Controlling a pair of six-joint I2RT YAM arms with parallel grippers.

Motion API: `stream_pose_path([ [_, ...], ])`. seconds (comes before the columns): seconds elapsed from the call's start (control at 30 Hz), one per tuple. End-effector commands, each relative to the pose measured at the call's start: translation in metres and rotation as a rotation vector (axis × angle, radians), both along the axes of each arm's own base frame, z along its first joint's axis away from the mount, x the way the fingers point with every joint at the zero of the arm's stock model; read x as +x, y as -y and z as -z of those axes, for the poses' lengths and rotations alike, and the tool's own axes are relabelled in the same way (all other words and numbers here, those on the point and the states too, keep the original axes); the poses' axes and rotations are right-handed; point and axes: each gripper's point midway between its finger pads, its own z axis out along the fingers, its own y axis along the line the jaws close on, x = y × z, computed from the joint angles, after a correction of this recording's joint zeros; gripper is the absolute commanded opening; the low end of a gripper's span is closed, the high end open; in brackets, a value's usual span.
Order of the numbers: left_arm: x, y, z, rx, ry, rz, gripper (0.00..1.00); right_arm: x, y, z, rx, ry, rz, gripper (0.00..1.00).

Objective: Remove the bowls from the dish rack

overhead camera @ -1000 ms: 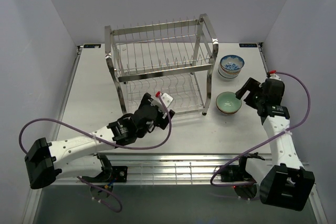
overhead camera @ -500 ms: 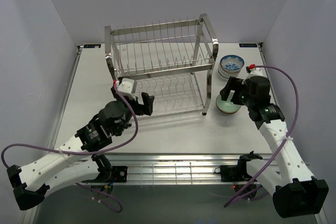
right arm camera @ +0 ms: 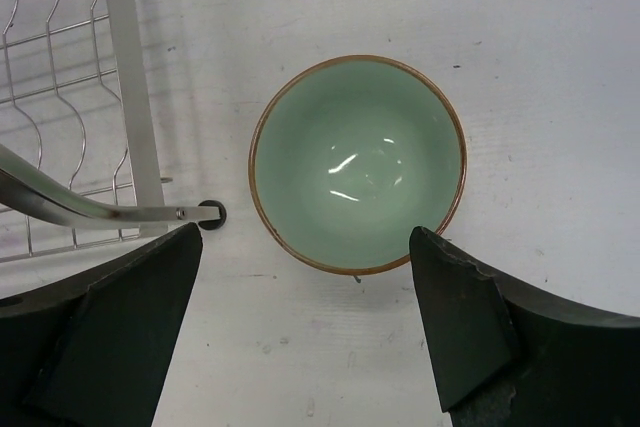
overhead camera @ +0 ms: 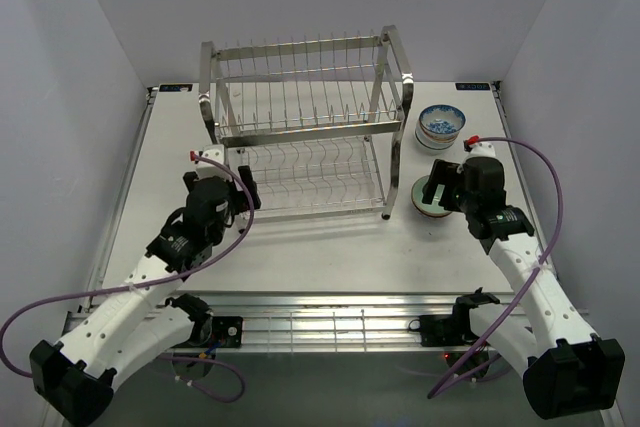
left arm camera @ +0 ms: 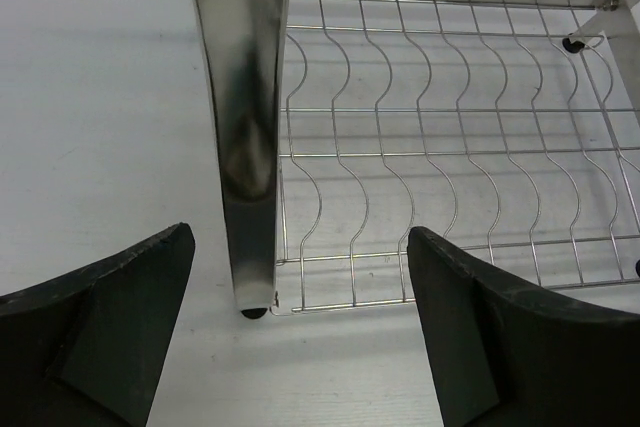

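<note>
Top view: dish rack [overhead camera: 305,137] stands upright at centre-top of frame on the white desk [overhead camera: 320,247], two wire tiers and four chrome posts. A stack of bowls and a single bowl sit on the desk to the right of the rack, apart from it. The stack, with the blue-and-white bowl [overhead camera: 440,127] on top, is toward the upper right. The mint-green bowl [overhead camera: 424,202] is below it in the frame, near the rack's front right foot. Right claw [overhead camera: 437,190] is above the green bowl, partly covering it from this angle. Right wrist view: claw [right arm camera: 305,247] has its jaws wide apart, and the green bowl [right arm camera: 357,164] sits upright between and beyond the fingers, untouched, brown rim, glazed inside. A rack foot shows just left of it. Left claw [overhead camera: 250,195] is at the rack's front left corner, centre-left of frame. Left wrist view: claw [left arm camera: 300,237] has its jaws apart and holds nothing. The chrome post [left arm camera: 245,127] rises between the fingers, nearer the left one, and the lower wire shelf [left arm camera: 450,147] fills the upper right.
</note>
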Motion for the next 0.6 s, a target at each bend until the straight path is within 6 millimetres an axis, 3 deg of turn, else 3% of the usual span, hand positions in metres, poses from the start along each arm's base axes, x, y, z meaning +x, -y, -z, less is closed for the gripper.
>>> stream_pose_path([
  [0.0,-0.001,0.001,0.008,-0.005,-0.027,0.027,0.98,0.010,0.006,-0.010,-0.027,0.066,0.029,0.90],
  [0.13,-0.006,0.011,-0.007,-0.052,0.048,0.106,0.98,0.011,0.007,-0.007,-0.032,0.055,0.035,0.90],
  [0.3,-0.015,0.039,-0.036,-0.067,0.168,0.318,0.96,0.010,0.009,-0.007,-0.036,0.057,0.047,0.90],
  [0.4,-0.023,0.046,-0.045,-0.081,0.205,0.378,0.94,0.009,0.007,-0.003,-0.028,0.059,0.043,0.90],
  [0.57,-0.037,0.036,-0.065,-0.119,0.312,0.373,0.95,0.010,0.008,0.000,-0.030,0.046,0.045,0.90],
])
